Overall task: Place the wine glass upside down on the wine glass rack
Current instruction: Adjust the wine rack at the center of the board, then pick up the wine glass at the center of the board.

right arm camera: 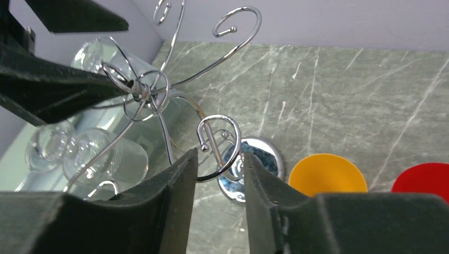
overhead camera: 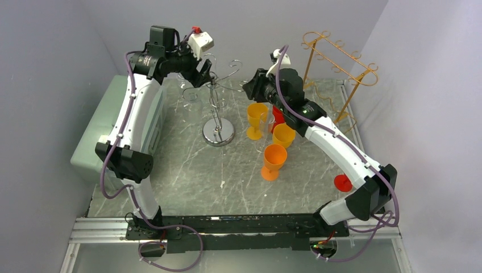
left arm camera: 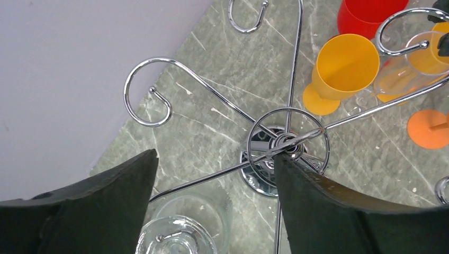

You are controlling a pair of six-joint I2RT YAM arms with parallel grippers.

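2 white arms (overhead camera: 138, 111), black joints (overhead camera: 129, 162), purple cables (overhead camera: 103, 170)

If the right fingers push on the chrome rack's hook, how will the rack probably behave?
The chrome rack stands on one thin post over a small round base, so a sideways push up high would likely rock or tip it. Its wire arms look springy and may flex. The clear glass hanging on it could swing.

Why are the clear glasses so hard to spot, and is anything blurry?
Top view: soft even light, clear glasses fade into the marble table. Left wrist: chrome rack crisp, with bright glints. Right wrist: those glasses look smeared, dark fingers featureless.
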